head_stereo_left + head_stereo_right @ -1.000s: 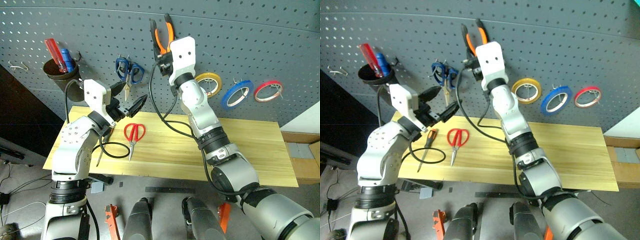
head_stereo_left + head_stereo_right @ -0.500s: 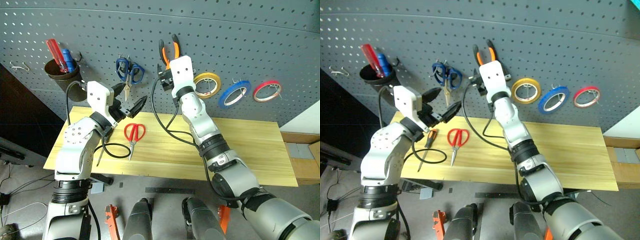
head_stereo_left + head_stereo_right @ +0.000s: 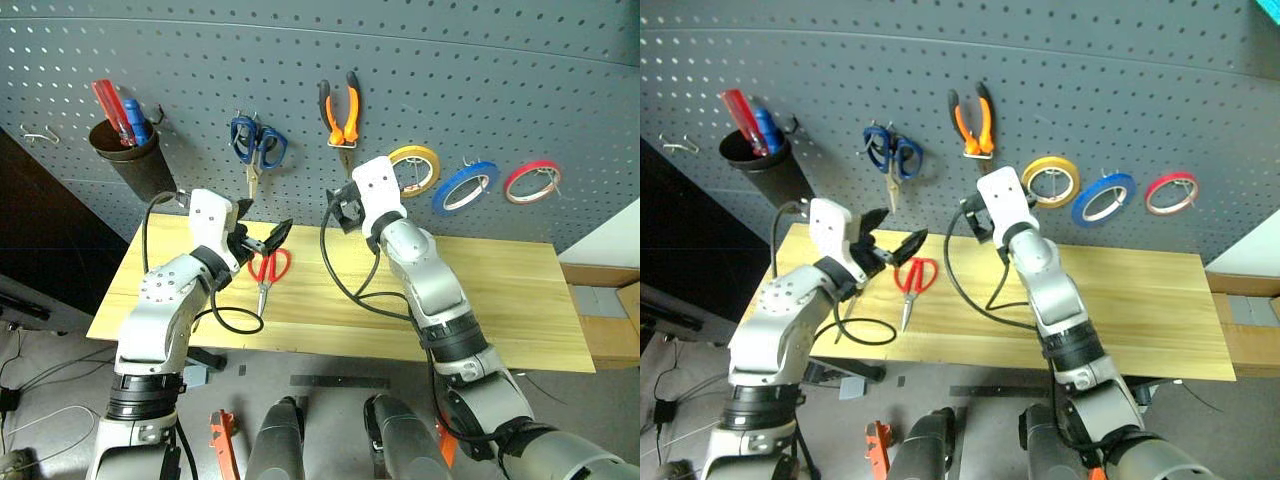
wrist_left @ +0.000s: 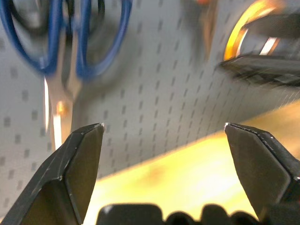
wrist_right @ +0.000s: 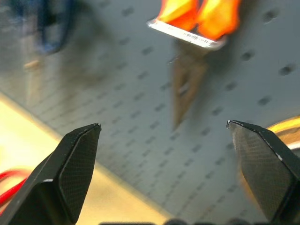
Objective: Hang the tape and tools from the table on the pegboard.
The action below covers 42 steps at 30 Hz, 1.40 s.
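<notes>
The pegboard (image 3: 500,80) already has some things on it. Going left to right: the screwdriver (image 3: 847,302) still lies on the table (image 3: 500,300), partly hidden by the left arm. The left gripper (image 3: 262,232) has its fingers wide apart and holds nothing. At about 5 o'clock from it, the red scissors (image 3: 266,270) still wait on the table. The pliers (image 3: 340,108) hang up. At 6 o'clock under them, the right gripper (image 3: 343,211) is wide apart and empty. The blue tape (image 3: 463,187) hangs too
</notes>
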### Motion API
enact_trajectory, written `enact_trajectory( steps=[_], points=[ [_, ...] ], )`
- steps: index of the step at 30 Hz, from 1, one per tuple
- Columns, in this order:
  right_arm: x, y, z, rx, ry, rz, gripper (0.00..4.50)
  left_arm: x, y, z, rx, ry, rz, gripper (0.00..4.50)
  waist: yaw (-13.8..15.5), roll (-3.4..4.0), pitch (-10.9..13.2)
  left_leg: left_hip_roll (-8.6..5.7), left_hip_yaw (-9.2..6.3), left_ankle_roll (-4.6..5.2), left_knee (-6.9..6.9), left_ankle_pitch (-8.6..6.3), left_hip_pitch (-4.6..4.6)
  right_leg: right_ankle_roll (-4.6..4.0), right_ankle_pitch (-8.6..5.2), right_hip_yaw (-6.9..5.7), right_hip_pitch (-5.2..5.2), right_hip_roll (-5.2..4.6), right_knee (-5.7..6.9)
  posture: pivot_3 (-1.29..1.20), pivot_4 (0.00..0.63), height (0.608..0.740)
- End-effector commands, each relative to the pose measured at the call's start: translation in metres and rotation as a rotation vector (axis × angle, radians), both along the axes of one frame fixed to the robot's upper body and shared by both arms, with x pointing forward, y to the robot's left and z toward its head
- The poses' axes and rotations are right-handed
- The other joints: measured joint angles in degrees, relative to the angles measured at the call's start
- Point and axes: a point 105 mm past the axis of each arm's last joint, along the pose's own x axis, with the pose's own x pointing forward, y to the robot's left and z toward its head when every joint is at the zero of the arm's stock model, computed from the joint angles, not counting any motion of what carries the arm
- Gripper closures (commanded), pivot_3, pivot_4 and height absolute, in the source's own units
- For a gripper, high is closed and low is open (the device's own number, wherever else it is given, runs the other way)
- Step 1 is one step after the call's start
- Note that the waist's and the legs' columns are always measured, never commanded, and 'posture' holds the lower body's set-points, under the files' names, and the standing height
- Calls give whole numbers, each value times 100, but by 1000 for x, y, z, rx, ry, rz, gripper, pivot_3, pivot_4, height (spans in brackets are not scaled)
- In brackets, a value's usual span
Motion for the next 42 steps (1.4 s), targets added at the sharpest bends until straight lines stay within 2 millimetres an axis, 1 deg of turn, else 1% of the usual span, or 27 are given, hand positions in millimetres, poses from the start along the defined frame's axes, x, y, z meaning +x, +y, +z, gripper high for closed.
enact_trajectory(
  steps=[1, 2, 4, 6, 9, 12, 17, 22, 28, 31, 39, 42],
  points=[
    [-28, 13, 6, 23, 81, 160, 34, -6, 13, -31, 94, 160, 108, 74, -28, 1, 0, 0, 0, 0, 1, 0, 0, 0, 0, 0, 0, 0, 1, -15, 221, 740],
    [-33, 14, 5, 19, 102, 185, 34, -8, 18, -40, 106, 209, 133, 74, -34, 1, 0, 0, -1, 0, 1, 0, 0, 0, 0, -1, 0, 1, 2, -16, 222, 740],
    [-49, 20, 0, -19, 156, 284, 34, -11, 31, -63, 148, 312, 202, 74, -52, 1, 0, 0, -4, 0, 2, 0, 0, 0, 0, -2, 0, 3, 2, -26, 229, 740],
    [-62, 23, -5, -53, 198, 357, 34, -14, 40, -77, 139, 381, 265, 74, -77, 1, 0, 0, -6, 0, 2, 0, 0, 1, -1, -4, 0, 3, 3, -32, 235, 740],
    [-73, 26, -9, -87, 223, 403, 34, -13, 42, -94, 146, 444, 302, 74, -80, 1, 0, 0, -9, 0, 3, 0, 0, 1, -1, -6, 1, 3, 2, -36, 240, 740],
    [-80, 30, -12, -104, 242, 432, 34, -7, 40, -107, 175, 480, 324, 74, -79, 0, 0, -1, -9, 0, 4, 0, 0, 1, -1, -6, 2, 2, 1, -39, 242, 740],
    [-90, 34, -18, -149, 260, 492, 34, 7, 30, -126, 167, 533, 341, 74, -76, 0, 0, -3, -10, 0, 5, 0, 0, 1, -1, -8, 3, 1, -1, -43, 246, 740],
    [-92, 35, -19, -172, 255, 509, 34, 25, 18, -135, 178, 550, 353, 74, -89, 0, 0, -5, -11, 0, 5, 0, 0, 1, -1, -9, 6, 1, -2, -58, 253, 740],
    [-91, 32, -19, -186, 246, 501, 34, 32, 19, -141, 126, 589, 387, 74, -130, 0, 0, -4, -11, 0, 4, 0, 1, 1, -1, -10, 8, 1, -5, -74, 255, 740],
    [-89, 29, -18, -188, 244, 492, 0, 32, 20, -142, 118, 591, 392, 614, -137, 1, 0, -4, -12, 0, 4, 0, 2, 2, -1, -10, 9, 1, -4, -76, 252, 740],
    [-85, 25, -17, -189, 240, 472, 0, 29, 19, -142, 104, 580, 384, 3419, -154, 1, -1, -4, -11, 0, 4, 0, 5, 2, -1, -9, 12, 1, -5, -77, 246, 740],
    [-84, 23, -16, -192, 234, 466, 0, 27, 17, -140, 97, 554, 367, 3429, -160, 2, -1, -3, -11, 0, 3, 0, 5, 2, -1, -9, 12, 1, -5, -75, 245, 740]
  ],
)
